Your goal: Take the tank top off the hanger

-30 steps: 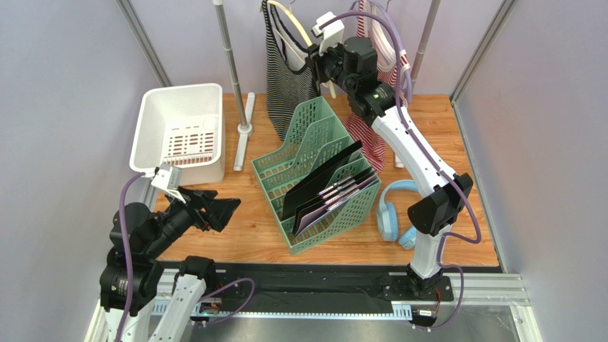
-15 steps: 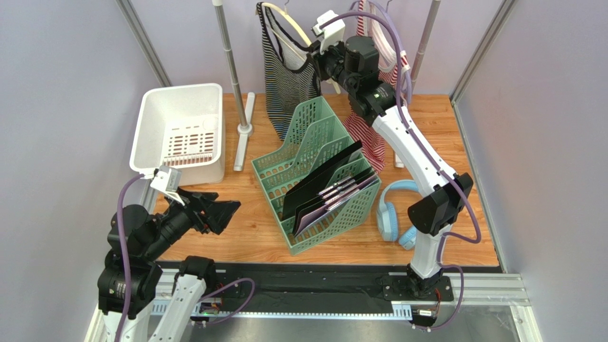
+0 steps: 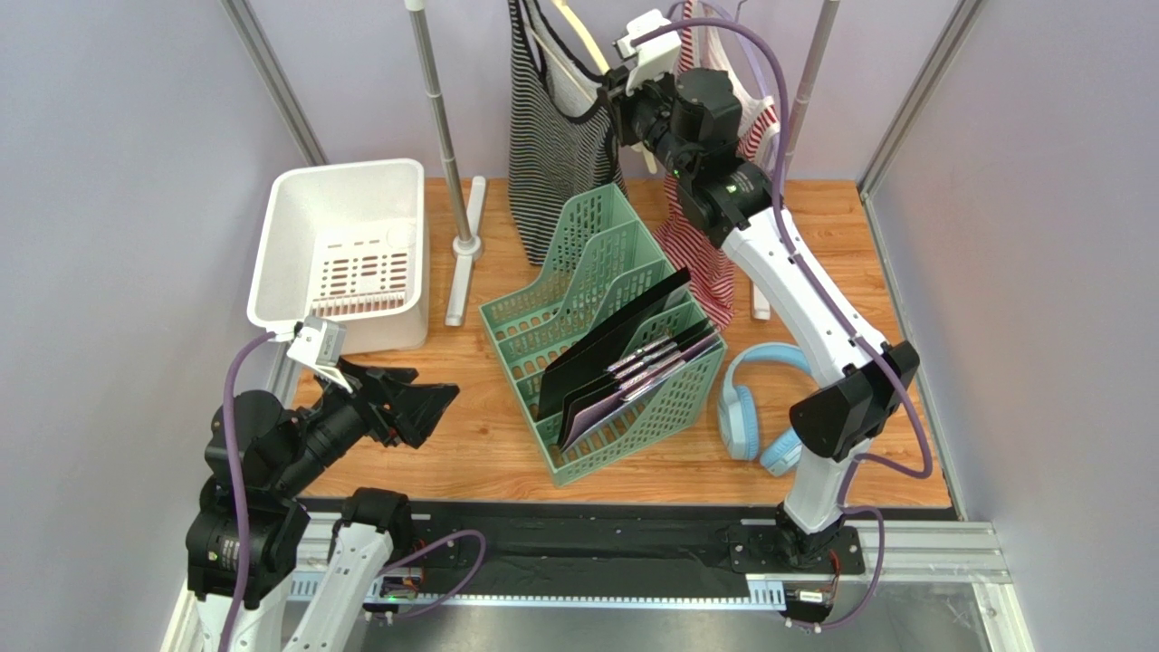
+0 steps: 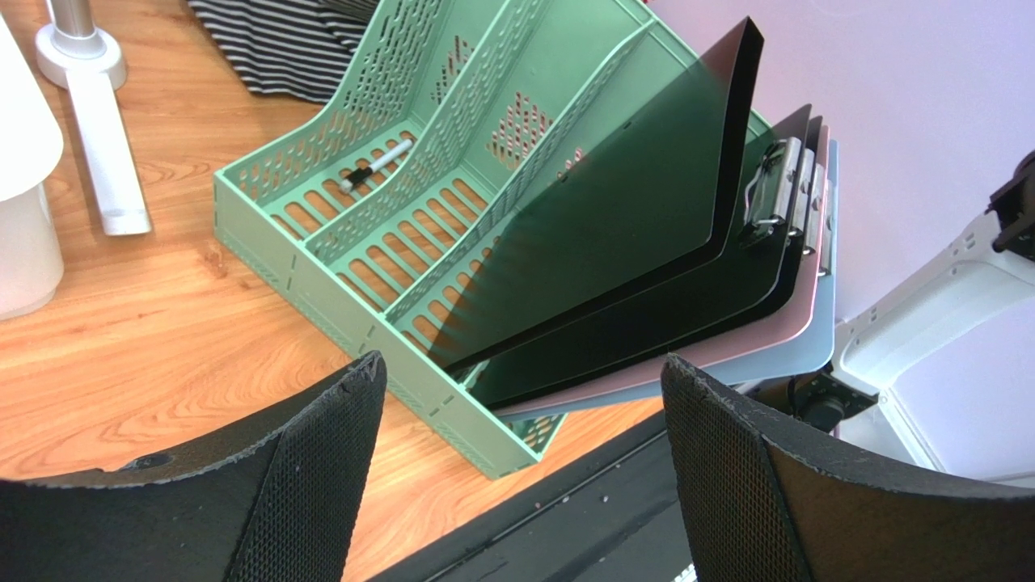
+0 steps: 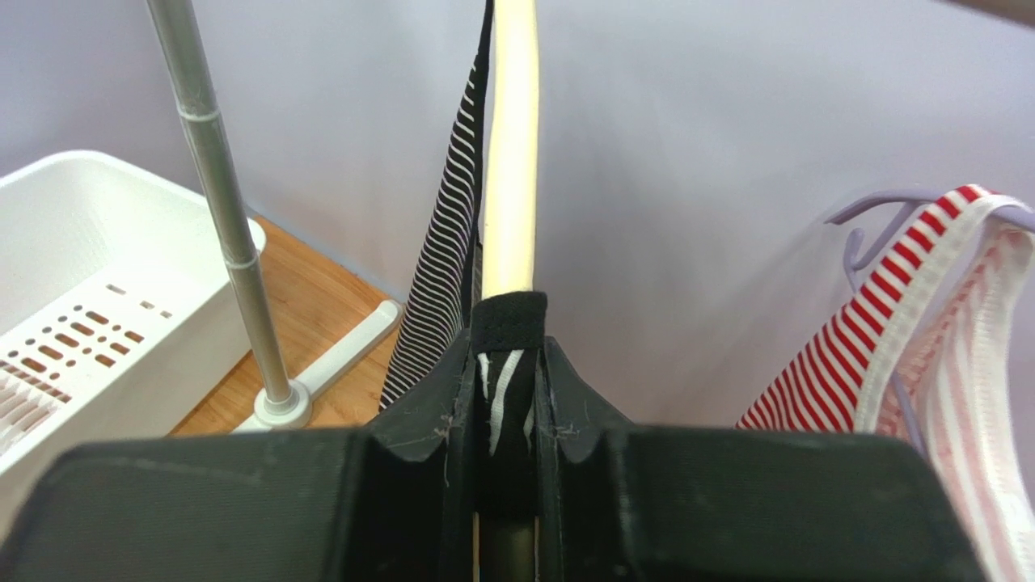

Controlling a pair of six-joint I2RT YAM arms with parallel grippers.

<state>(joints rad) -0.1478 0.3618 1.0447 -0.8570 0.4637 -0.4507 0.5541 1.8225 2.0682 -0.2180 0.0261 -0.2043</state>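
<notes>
A black-and-white striped tank top (image 3: 551, 129) hangs on a cream hanger (image 3: 588, 55) at the back of the table, behind the green file rack. My right gripper (image 3: 619, 102) is raised at the top's right shoulder and is shut on its strap. In the right wrist view the jaws (image 5: 508, 400) pinch the striped strap (image 5: 508, 364) with the cream hanger arm (image 5: 512, 146) running up between them. My left gripper (image 3: 422, 404) is open and empty, raised well above the table at the near left, pointing at the rack; its fingers (image 4: 304, 473) show in the left wrist view.
A green file rack (image 3: 606, 333) with clipboards stands mid-table. A white basket (image 3: 340, 245) sits at the left. A metal stand pole (image 3: 442, 122) rises beside the top. A red-striped garment (image 3: 708, 251) hangs to the right. Blue headphones (image 3: 748, 408) lie at the right.
My right gripper has risen and moved back with the strap in it, lifting the tank top's right shoulder and the hanger. The left arm has not moved.
</notes>
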